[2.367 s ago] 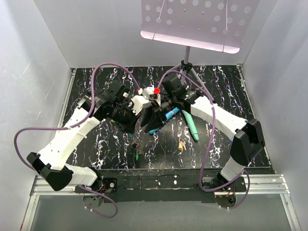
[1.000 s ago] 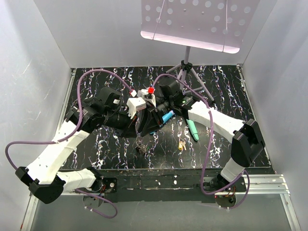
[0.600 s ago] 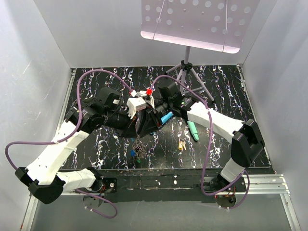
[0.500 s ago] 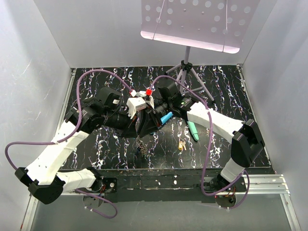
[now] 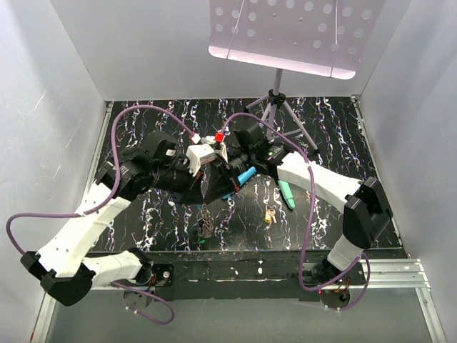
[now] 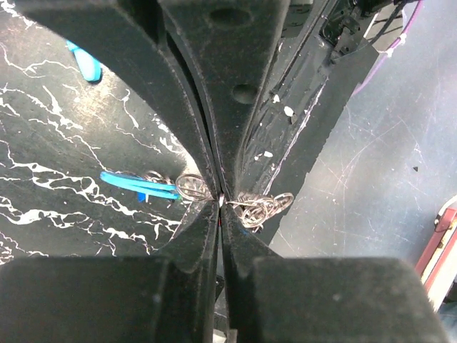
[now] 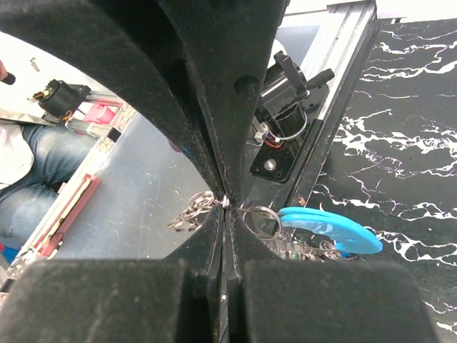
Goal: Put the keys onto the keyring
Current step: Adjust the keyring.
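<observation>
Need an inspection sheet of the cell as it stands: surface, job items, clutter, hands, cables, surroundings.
Surface: black table with white veining, front edge scuffed.
Job's things: keyring held between both hands, hanging near the front edge; a blue plastic piece hangs on it. One yellow key lies loose on the table.
Clutter: teal stick; blue stick partly under the right arm.
Hands: left hand and right hand both shut on the keyring's wire.
Cables: purple cables loop off both arms; no snag seen.
Surroundings: white walls; perforated panel on a tripod at the back.
</observation>
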Robot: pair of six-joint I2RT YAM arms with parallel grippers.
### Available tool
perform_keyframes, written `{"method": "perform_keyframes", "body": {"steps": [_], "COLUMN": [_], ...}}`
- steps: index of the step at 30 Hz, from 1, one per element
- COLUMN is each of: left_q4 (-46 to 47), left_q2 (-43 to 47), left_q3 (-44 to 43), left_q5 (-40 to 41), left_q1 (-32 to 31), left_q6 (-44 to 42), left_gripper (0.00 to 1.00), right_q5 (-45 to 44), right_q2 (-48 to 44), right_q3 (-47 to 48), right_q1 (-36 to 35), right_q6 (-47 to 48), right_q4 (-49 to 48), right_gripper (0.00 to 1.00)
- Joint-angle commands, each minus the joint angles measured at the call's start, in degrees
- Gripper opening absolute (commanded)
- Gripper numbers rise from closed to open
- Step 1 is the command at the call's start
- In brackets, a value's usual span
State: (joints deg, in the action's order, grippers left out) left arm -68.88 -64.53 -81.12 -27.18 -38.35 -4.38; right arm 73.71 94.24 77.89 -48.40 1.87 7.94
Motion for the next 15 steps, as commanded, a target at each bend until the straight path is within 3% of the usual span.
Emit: {"method": "perform_keyframes", "body": {"steps": [1,5,9,11,15], "left_q4": [4.5,14.3,29.6,36.8,47.4], "left_q2": [4.3,13.2,27.5,34.1,42.3], "left_q3": [0.8,5.9,18.4,25.6,36.1], "left_q5": [5.6,8.8,12.1,14.0,14.5], "left_q1": [1.1,1.6,1.8,1.8,1.8], "left_q6": [5.5,11.0,16.9,20.4,22.4], "left_gripper": [0.10,0.36,0.66,0.87,0.91], "right_q5": [2.3,2.0,1.3,0.8,0.9], "right_q2": [-1.4,-2.0,-2.1,-2.1,-0.6], "right_q3": [0.0,-1.3,-1.0,-0.1,5.7], "right_q1": [-0.6,0.0,1.4,2.4,5.0], "right_q6": [1.4,-0.5,-3.6,-4.5,0.0], "right_q4": [-1.0,-2.3,-3.5,-2.9,6.8], "right_gripper": [0.01,0.01,0.01,0.01,0.01]}}
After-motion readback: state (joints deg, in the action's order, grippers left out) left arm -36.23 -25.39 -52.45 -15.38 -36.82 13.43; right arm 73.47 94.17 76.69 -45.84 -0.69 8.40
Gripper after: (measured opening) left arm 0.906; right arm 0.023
